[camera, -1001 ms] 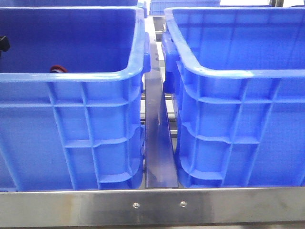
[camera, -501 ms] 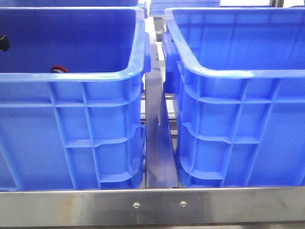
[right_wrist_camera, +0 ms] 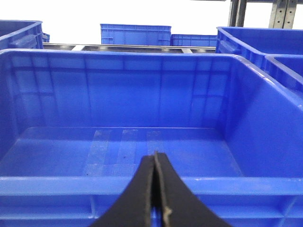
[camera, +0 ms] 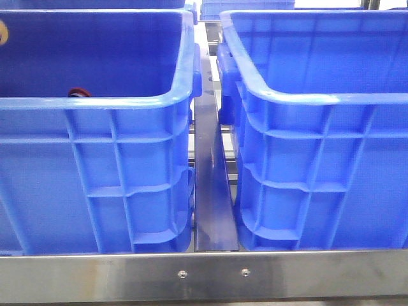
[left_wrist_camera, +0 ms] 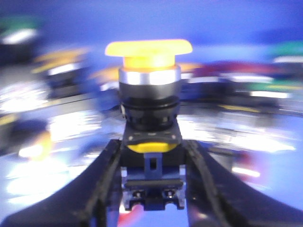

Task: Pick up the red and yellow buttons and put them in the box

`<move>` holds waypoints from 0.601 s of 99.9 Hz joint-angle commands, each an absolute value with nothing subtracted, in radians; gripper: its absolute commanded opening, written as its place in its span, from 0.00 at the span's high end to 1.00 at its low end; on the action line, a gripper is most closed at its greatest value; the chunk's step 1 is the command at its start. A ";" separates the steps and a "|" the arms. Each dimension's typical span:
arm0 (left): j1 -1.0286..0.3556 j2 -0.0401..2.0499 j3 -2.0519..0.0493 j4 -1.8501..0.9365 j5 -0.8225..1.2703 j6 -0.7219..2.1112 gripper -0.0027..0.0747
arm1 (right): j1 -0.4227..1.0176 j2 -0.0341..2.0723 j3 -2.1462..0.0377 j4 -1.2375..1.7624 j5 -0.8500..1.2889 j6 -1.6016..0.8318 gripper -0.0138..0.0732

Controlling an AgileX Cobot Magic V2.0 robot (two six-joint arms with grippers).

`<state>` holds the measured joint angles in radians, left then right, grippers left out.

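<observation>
Yellow button (left_wrist_camera: 149, 94): clamped upright in your left pincer (left_wrist_camera: 152, 189). Right pincer (right_wrist_camera: 155, 189): closed, empty, facing the box (right_wrist_camera: 142, 184). Step: carry. Next: clear the rim, release inside.

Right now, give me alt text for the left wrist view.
A yellow button with a dark round body stands upright, clamped at its base by the left gripper. Behind it everything is a motion-blurred blue, with smears of yellow, red and green that are too blurred to identify.
</observation>
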<state>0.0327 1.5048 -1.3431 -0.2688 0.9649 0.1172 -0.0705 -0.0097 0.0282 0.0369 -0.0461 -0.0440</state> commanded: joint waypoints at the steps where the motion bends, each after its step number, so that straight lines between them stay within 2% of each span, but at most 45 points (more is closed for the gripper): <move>1: 0.033 1.436 -1.357 -0.310 0.931 0.136 0.82 | -0.071 -0.030 0.033 0.037 -0.122 -0.051 0.95; 30: -0.020 1.406 -1.357 -0.634 1.026 0.496 0.82 | -0.071 -0.030 0.033 0.037 -0.122 -0.051 0.95; 44: -0.122 1.406 -1.357 -0.724 1.118 0.674 0.82 | -0.071 -0.030 0.033 0.037 -0.122 -0.051 0.95; 60: -0.269 1.406 -1.357 -0.734 1.142 0.740 0.82 | -0.071 -0.030 0.033 0.037 -0.122 -0.051 0.95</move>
